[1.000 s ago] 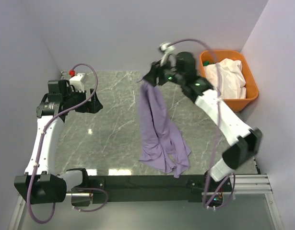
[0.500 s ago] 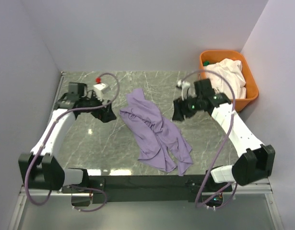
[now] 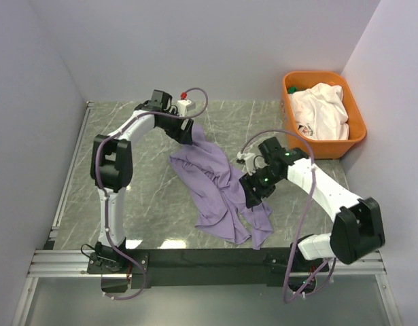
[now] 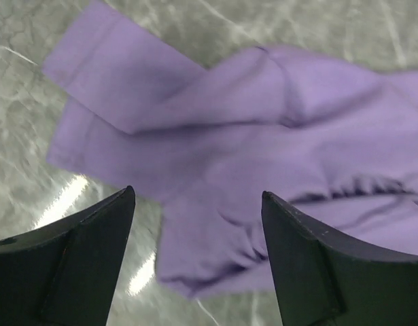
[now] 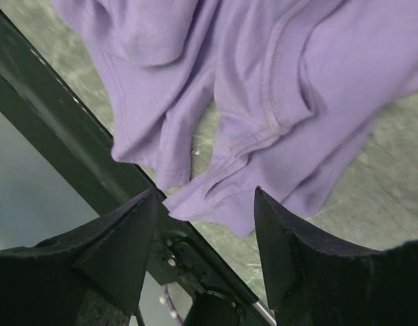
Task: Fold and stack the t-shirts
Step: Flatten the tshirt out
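Lavender t-shirt (image 3: 219,183) lies crumpled mid-frame on table (image 3: 141,197), running upper left to lower right. White t-shirt (image 3: 321,109) sits in orange tub (image 3: 357,132), upper right.

Left gripper (image 3: 187,132) hovers over upper end of cloth, jaws wide, holding nothing. Right gripper (image 3: 251,195) is over lower-right hem, jaws apart, also empty.

You want a flat spread first. Take two matching corners, not the bunched middle. Pinch a single layer and pull apart evenly. Mind the cloth edge near dark rail (image 3: 195,258).

Grey marble-look tabletop (image 3: 154,197), boxed in by plain pale walls (image 3: 195,47) left, far and right. Black rail (image 3: 209,258) along the near edge, bit of glare.
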